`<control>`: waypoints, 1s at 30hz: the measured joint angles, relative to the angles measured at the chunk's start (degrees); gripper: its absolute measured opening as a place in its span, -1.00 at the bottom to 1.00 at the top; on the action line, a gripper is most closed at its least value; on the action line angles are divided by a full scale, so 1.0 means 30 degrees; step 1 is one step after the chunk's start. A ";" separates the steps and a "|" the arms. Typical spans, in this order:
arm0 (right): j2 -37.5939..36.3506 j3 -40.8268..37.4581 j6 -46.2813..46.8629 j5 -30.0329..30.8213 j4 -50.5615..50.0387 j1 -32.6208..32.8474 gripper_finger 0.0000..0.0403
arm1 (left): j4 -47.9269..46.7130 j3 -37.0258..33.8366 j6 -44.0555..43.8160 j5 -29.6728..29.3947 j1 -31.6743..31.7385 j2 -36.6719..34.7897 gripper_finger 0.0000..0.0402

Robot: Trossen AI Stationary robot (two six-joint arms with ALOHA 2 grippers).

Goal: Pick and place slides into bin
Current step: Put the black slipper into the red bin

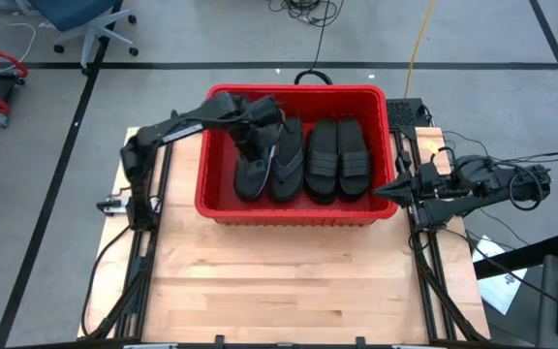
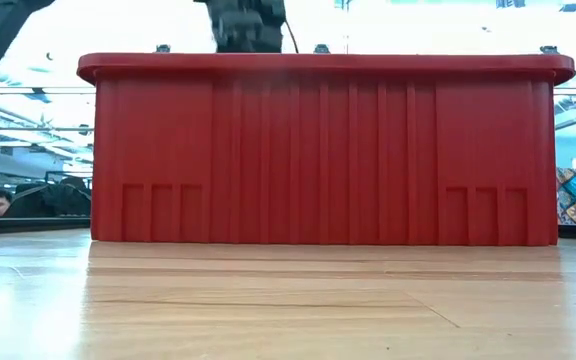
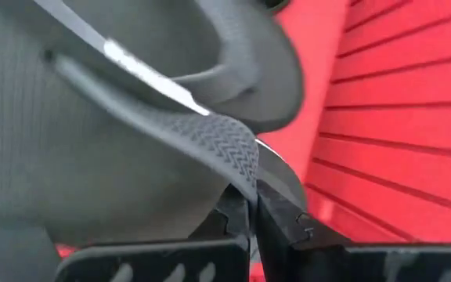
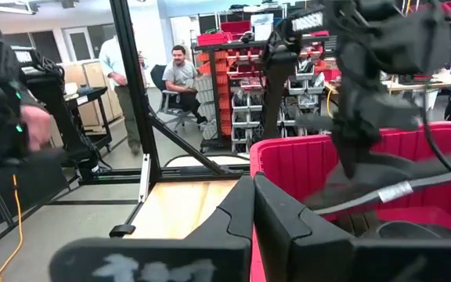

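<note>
The wooden table [image 1: 289,281] carries the bin [image 1: 294,211], a big red basket with ribbed walls, standing on the half of the table toward the top of the high view; in the low view its long front wall [image 2: 323,150] fills most of the width. Inside it lie four dark slides side by side: two ribbed-strap slides [image 1: 338,158] toward the right gripper's side, and a pair of thong-style slides [image 1: 285,165] toward the left gripper's side.

The left arm [image 1: 177,126] reaches over the bin's rim, and the left gripper [image 1: 253,145] is above the bin, holding the outermost thong-style slide [image 1: 251,177]. In the left wrist view its fingers [image 3: 276,215] are pressed together with the slide's patterned strap [image 3: 210,141] pinched between the tips, the grey sole right in front of them and the red wall just beyond.

The right gripper [image 1: 387,191] hangs outside the bin, just beside its end wall, with its fingers [image 4: 288,223] closed flat against each other on nothing. Straight ahead of it the right wrist view shows the bin's corner and the left arm over the slides.

Far beyond the grippers, in the room, a seated person [image 4: 180,78] and a standing person [image 4: 120,70] are visible
</note>
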 joint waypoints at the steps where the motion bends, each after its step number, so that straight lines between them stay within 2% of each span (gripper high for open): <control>1: 0.0000 0.0000 -0.0003 -0.0001 0.0000 0.0003 -1.00 | 0.0005 0.0028 -0.0053 -0.0034 0.0221 0.0341 -1.00; 9: -0.0001 0.0000 -0.0049 -0.0001 0.0000 -0.0001 -1.00 | 0.0269 0.0031 -0.2179 0.0091 0.1624 0.2460 -1.00; 16: 0.0000 0.0000 0.0002 -0.0001 -0.0024 -0.0001 -1.00 | 0.1041 0.0023 -0.3829 0.0737 0.2047 0.2659 -1.00; 20: 0.0000 0.0000 0.0002 -0.0001 -0.0022 -0.0001 -1.00 | 0.1156 -0.0051 -0.3477 0.0635 0.1996 0.2659 -1.00; 25: 0.0000 0.0000 0.0002 -0.0001 -0.0016 0.0004 -1.00 | 0.1451 -0.0914 -0.3629 0.0137 0.1959 0.2651 -1.00; 30: 0.0000 0.0000 0.0002 -0.0001 -0.0007 -0.0001 -1.00 | 0.2009 -0.2775 -0.3634 0.0151 0.1959 0.2644 -1.00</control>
